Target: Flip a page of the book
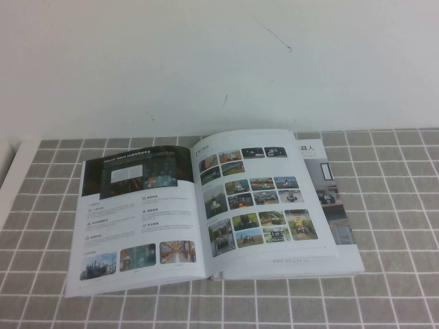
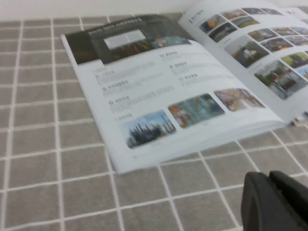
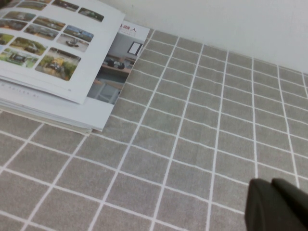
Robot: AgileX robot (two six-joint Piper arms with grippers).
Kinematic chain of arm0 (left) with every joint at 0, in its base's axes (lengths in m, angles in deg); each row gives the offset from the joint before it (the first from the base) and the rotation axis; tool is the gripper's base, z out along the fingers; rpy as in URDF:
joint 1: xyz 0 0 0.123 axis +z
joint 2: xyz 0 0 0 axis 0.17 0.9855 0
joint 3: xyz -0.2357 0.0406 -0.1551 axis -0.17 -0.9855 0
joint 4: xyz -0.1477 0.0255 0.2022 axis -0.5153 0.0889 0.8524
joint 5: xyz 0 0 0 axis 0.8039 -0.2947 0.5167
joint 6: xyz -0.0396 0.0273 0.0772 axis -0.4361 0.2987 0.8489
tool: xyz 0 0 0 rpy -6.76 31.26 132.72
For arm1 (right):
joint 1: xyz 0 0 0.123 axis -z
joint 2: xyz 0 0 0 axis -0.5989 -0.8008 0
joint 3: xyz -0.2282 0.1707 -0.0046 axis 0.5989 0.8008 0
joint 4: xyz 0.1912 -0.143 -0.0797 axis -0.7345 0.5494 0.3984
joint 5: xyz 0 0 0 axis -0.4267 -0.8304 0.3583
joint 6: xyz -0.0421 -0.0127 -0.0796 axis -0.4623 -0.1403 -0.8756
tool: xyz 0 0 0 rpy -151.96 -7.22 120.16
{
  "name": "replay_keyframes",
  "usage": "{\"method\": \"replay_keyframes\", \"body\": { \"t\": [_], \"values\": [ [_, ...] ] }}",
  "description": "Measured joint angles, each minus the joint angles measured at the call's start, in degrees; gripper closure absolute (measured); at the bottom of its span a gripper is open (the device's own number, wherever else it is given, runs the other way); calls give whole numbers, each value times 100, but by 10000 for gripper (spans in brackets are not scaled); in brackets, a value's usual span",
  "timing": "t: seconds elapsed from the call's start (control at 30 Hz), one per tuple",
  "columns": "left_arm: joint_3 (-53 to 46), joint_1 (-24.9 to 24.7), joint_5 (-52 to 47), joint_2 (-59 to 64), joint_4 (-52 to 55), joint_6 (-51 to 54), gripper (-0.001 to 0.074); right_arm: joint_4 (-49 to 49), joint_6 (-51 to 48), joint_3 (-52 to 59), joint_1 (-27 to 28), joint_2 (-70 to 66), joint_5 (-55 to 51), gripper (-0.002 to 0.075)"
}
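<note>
I see the page (image 1: 137, 212) lying flat on the book's (image 1: 212, 209) left half, dark banner photo up, small photos along its near edge. The leaf with the photo grid (image 1: 257, 199) faces it, slightly bowed. The book sits open on the grey tiled cloth (image 1: 384, 274), near the white wall (image 1: 219, 62). Left gripper (image 2: 274, 204) hovers over tiles beside the book's near-left corner (jaw state: clenched, empty). Right gripper (image 3: 276, 207) over bare tiles, clenched, empty.

Below my matt black plastic jaws, the book (image 1: 212, 205) shows glossy white paper pages on the table's (image 1: 384, 288) matt grey tiles.
</note>
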Motion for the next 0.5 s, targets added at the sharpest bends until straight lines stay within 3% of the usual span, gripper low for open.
{"method": "replay_keyframes", "body": {
  "t": [0.27, 0.5],
  "values": [
    [-11, 19, 370, -230, 1822, -763, 738, 0, 12, 0, 0, 0, 0, 727],
    [-11, 19, 358, -232, 2114, -1176, 738, 3, 12, 0, 0, 0, 0, 727]
  ]
}}
